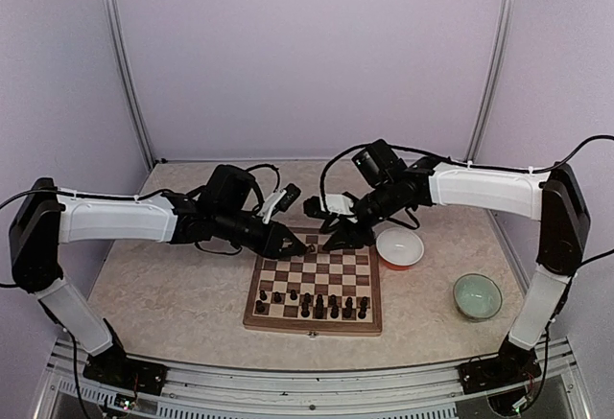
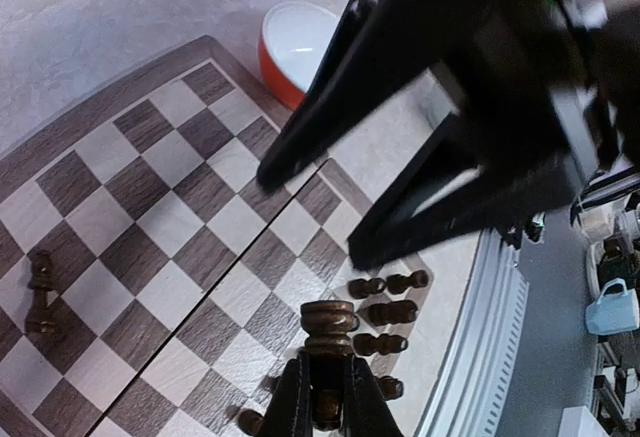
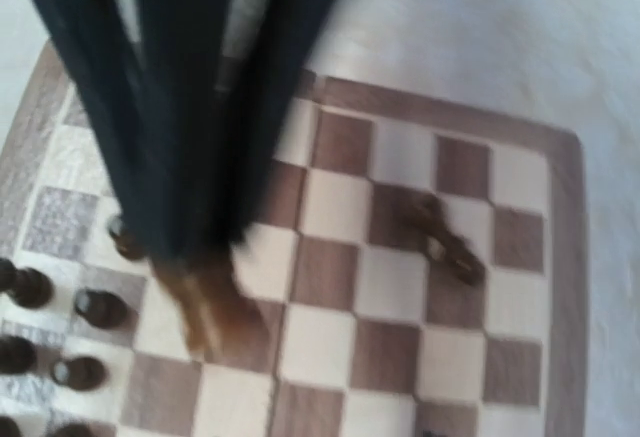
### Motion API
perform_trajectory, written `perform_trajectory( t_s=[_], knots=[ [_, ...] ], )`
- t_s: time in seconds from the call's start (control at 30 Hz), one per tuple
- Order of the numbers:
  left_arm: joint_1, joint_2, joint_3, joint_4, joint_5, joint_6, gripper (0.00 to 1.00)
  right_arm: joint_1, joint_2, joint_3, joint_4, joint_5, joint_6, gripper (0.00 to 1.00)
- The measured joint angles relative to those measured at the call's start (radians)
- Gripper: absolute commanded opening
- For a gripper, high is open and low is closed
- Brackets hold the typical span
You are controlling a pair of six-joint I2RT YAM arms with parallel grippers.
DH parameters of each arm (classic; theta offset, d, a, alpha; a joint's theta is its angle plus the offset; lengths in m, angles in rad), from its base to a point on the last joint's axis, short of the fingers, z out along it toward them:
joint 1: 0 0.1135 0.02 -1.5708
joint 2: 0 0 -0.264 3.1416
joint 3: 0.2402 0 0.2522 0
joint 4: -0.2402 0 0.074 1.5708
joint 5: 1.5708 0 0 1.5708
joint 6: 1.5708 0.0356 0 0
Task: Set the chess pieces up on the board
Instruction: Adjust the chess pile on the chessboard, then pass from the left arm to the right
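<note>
The board (image 1: pixel 251 312) lies between the arms, with several dark chess pieces (image 1: pixel 312 302) standing on its near rows. My left gripper (image 2: pixel 328 369) is shut on a brown chess piece (image 2: pixel 328 325) and holds it above the board. One piece (image 2: pixel 40 292) lies on its side on a far square; it also shows in the right wrist view (image 3: pixel 445 242). My right gripper (image 1: pixel 343 241) hovers over the board's far edge. Its fingers (image 2: pixel 320 117) are spread apart with nothing between them. The right wrist view is blurred and shows the left gripper's held piece (image 3: pixel 205 307).
A white bowl with a red outside (image 1: pixel 399 246) sits just right of the board's far corner. A pale green bowl (image 1: pixel 477 296) stands further right and nearer. The two grippers are close together over the board's far edge.
</note>
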Motion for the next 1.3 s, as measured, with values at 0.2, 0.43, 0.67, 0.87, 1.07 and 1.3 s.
perform_trajectory(
  t_s=[0.2,0.43,0.67,0.87,1.07,1.3],
  knots=[
    [0.0,0.001,0.038,-0.003,0.079,-0.049,0.06,0.119,0.0,0.006,-0.008,0.113,-0.048,0.42],
    [0.0,0.01,0.041,-0.003,0.11,-0.084,0.06,0.167,0.0,0.005,-0.007,0.199,-0.062,0.36],
    [0.0,0.018,0.041,-0.003,0.123,-0.103,0.08,0.171,0.0,-0.016,0.013,0.251,-0.063,0.13],
    [0.0,0.019,0.041,-0.003,0.118,-0.105,0.41,0.171,0.0,-0.025,0.023,0.264,-0.049,0.03],
    [0.003,-0.034,-0.062,0.135,0.056,-0.168,0.5,0.161,-0.027,-0.049,0.064,0.23,0.003,0.03],
    [-0.006,-0.14,-0.209,0.405,0.011,-0.289,0.42,0.134,-0.031,-0.051,0.098,0.125,0.099,0.04]
  ],
)
